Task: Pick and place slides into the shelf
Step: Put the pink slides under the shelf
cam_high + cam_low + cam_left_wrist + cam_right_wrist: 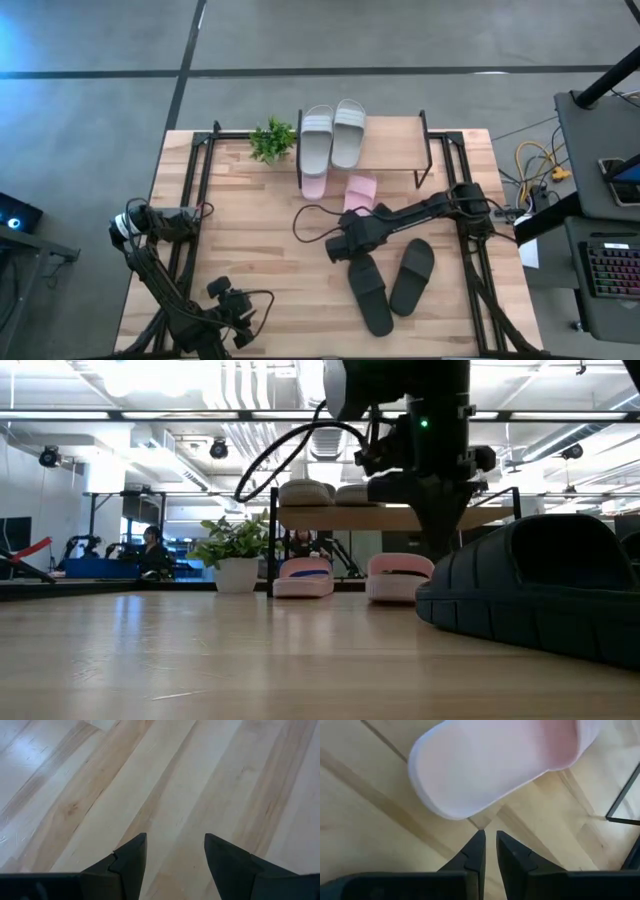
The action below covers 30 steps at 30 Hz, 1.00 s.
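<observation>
Two grey-green slides (333,135) lie side by side on the shelf's top board (390,145). One pink slide (313,185) lies on the table, partly under the shelf. The other pink slide (360,192) rests sole-down just in front of the shelf. Two black slides (390,285) lie on the table toward the near edge. My right gripper (342,245) hovers between the pink and black slides with its fingers shut on nothing (490,837); the pink slide's rounded end (470,785) is just ahead of them. At the near left, my left gripper (175,840) stands open over bare wood.
A small potted plant (272,140) stands at the shelf's left end. Thin black shelf legs (624,795) stand close to the pink slide. A black cable (305,222) loops over the table beside the right arm. Bare wood stretches across the table's left half.
</observation>
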{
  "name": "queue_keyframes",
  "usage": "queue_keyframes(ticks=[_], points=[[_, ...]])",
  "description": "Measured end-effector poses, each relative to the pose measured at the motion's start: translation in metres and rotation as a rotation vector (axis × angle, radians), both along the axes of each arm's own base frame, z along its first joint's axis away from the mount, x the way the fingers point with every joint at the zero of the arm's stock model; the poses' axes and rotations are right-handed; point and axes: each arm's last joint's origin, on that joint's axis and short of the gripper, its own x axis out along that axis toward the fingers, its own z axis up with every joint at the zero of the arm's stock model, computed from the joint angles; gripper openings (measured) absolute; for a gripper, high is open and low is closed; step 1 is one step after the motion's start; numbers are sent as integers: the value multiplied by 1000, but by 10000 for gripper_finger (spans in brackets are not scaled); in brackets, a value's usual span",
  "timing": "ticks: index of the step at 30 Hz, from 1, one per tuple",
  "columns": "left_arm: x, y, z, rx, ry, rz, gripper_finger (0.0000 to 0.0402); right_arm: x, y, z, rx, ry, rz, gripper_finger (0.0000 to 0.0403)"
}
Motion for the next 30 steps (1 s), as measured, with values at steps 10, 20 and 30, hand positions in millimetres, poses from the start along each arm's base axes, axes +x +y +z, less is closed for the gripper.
queue_keyframes(ticks=[10, 20, 30], points=[[0, 0, 0, 2, -1, 0, 184, -13, -9, -21, -26, 65, -47, 38], [0, 0, -1, 4, 0, -1, 184, -17, -50, -54, -105, 106, 71, 38], [0, 0, -1, 4, 0, -1, 184, -19, -88, -62, -159, 153, 94, 38]])
